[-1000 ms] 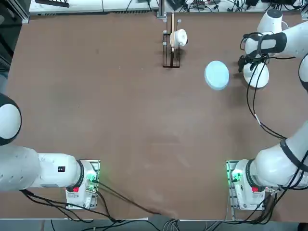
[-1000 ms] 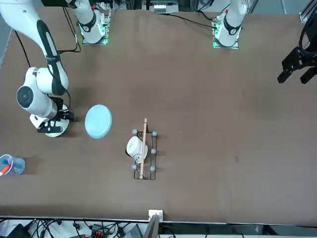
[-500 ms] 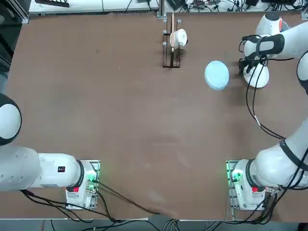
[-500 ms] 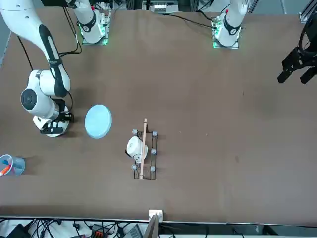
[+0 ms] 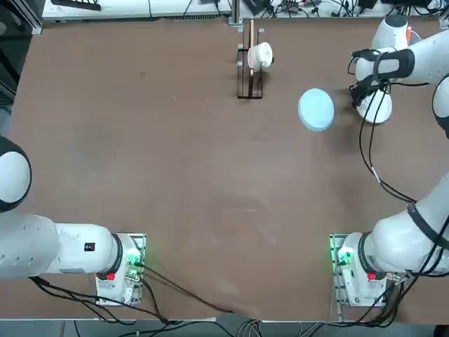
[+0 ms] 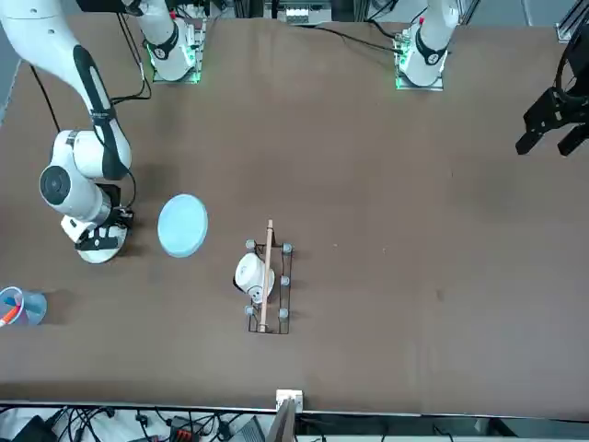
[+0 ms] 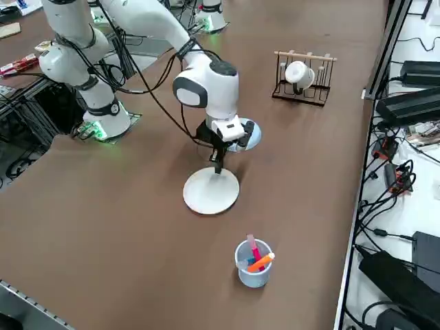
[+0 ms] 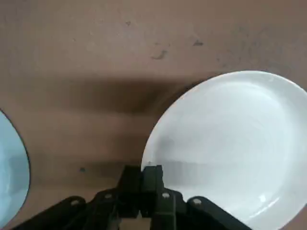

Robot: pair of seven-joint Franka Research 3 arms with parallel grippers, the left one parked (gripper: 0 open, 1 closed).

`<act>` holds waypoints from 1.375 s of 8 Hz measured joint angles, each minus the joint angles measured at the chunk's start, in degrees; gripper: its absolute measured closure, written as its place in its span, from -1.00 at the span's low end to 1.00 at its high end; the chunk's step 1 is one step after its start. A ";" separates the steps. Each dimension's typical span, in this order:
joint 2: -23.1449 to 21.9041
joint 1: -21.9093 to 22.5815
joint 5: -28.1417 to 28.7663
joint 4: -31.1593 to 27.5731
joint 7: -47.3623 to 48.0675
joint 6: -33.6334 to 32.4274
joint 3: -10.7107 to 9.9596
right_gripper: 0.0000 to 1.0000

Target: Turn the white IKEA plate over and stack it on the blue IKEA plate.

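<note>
At the table's far right, the right gripper [image 8: 146, 175] is clamped shut on the rim of the round white plastic plate [image 8: 230, 148], just beside the pale blue plastic plate [image 5: 316, 109]. Grasping looks complete; next, lift, flip, and centre it over the blue one.

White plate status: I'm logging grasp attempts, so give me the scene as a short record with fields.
white plate: right way up on the table, rim pinched
right gripper: shut on the white plate's rim
blue plate: flat on the table beside the white plate, apart from it
rack: holds a white cup
stacking: not yet done
</note>
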 joint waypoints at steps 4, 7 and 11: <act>-0.42 2.51 0.12 10.56 0.05 -17.59 0.93 0.96; -2.15 2.92 8.47 24.00 -0.68 -36.86 2.27 0.96; -3.06 -0.94 40.89 32.48 -12.71 -52.89 1.89 0.96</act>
